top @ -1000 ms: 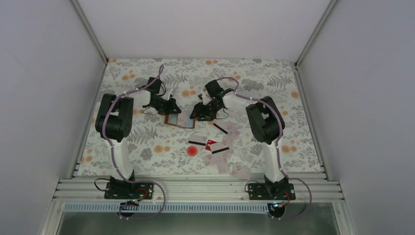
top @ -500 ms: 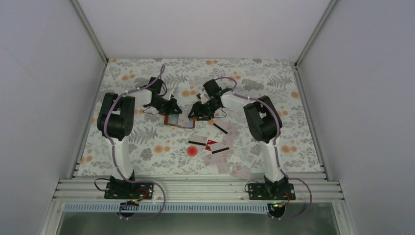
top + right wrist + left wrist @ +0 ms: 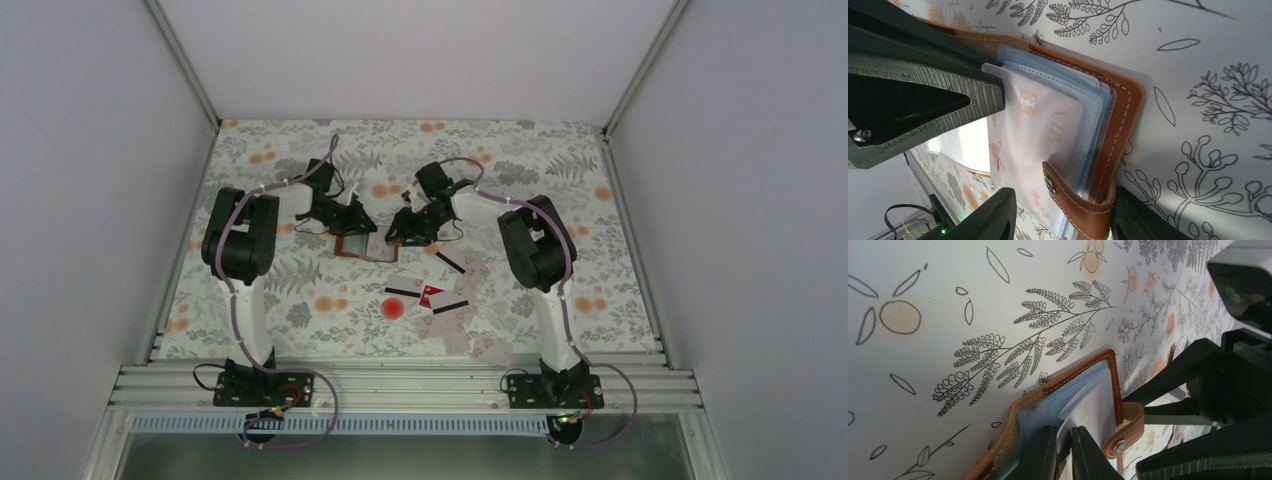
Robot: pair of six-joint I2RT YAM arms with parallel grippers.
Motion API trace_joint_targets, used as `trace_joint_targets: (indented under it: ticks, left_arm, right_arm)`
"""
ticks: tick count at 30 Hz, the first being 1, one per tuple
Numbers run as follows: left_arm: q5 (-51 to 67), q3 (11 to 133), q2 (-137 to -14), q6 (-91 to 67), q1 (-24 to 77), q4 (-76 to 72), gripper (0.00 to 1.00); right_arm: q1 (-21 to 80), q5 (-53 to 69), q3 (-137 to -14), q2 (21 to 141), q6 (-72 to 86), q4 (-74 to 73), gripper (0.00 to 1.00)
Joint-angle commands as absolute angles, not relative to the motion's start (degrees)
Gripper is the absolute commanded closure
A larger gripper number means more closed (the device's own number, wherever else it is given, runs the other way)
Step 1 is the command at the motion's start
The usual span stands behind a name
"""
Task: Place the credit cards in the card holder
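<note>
At the centre of the table, the brown leather card holder (image 3: 352,246) lies open between the two arms. Its stack of clear sleeves (image 3: 1093,100) is fanned upward. One pale credit card (image 3: 1043,130) with a chip sits partly among these sleeves, its near end protruding past the snap tab (image 3: 1068,192). The left gripper (image 3: 1064,450) is slightly open around one sleeve leaf of the card holder. The right gripper (image 3: 1063,200) has its jaws partly open, straddling the tab end; contact cannot be confirmed. The surface is a floral-print tablecloth (image 3: 560,160) bearing one round red spot (image 3: 392,308), enclosed by plain white walls (image 3: 400,50), with an aluminium rail (image 3: 400,385) along the near edge. The loose credit cards (image 3: 403,284) lie scattered nearer the arm bases than the holder: one red card (image 3: 432,296) and roughly six pale ones, three showing a black stripe. Overlap prevents an exact count.
</note>
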State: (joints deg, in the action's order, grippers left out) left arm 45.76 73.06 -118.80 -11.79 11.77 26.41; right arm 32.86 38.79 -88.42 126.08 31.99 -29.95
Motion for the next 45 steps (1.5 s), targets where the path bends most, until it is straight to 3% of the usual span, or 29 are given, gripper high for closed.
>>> trace_joint_targets:
  ticks: [1,7,14,21,26,34,45]
  left_arm:
    - [45.6,71.9,-120.9,-12.7,13.7,26.4,0.86]
    - [45.5,72.0,-121.1,-13.5,14.5,26.2,0.79]
    - [46.9,72.3,-121.6,-14.8,15.4,25.3,0.78]
    - [48.1,72.4,-122.3,-15.7,15.8,24.4,0.97]
    - [48.7,71.8,-121.7,-15.3,15.7,24.3,0.98]
    - [51.9,70.2,-120.6,-16.4,14.0,22.6,0.98]
    - [56.0,69.9,-120.1,-18.7,13.0,20.8,0.98]
  right_arm:
    - [33.9,40.7,-90.7,128.0,32.1,-28.0,0.53]
    - [33.9,40.9,-90.9,128.0,32.1,-27.9,0.54]
    - [34.0,41.0,-90.9,127.7,31.9,-27.9,0.54]
    - [34.0,41.0,-90.5,127.5,31.4,-27.8,0.55]
    - [33.4,38.1,-90.0,125.8,28.5,-30.5,0.54]
    - [29.1,37.4,-85.9,118.3,25.3,-32.2,0.43]
    - [28.7,47.5,-83.0,110.1,24.7,-32.5,0.43]
